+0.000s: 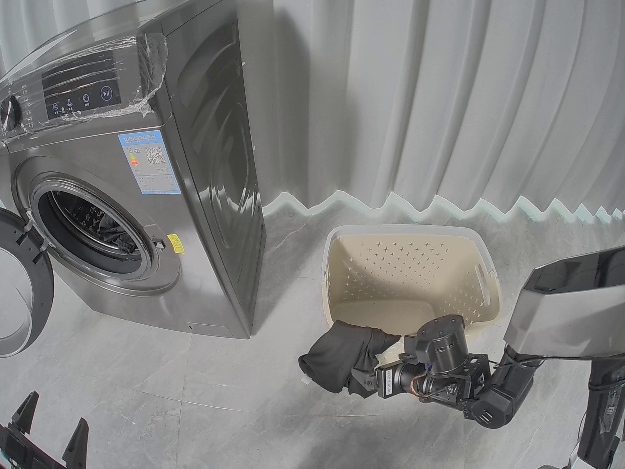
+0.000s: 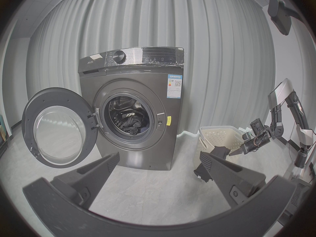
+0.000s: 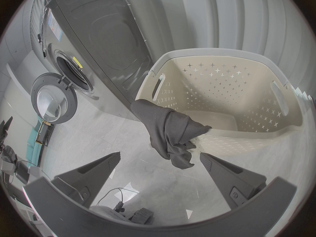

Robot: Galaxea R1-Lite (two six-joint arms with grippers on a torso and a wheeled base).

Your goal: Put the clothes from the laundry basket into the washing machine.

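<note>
Dark garment (image 1: 342, 356) draped over laundry basket (image 1: 403, 229) rim on washing machine (image 1: 195, 164) side, R gripper (image 3: 159, 155) fingers apart just short of it (L gripper (image 1: 55, 413) apart too, well off), so prob best to pinch thick bunched fold, lift clear of rim.

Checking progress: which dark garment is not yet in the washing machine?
The dark garment hanging over the near rim of the laundry basket, by the open right gripper; the other clothes lie inside the drum of the washing machine.

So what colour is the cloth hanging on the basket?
Plain dark grey cloth, seen best in the right wrist view.
</note>
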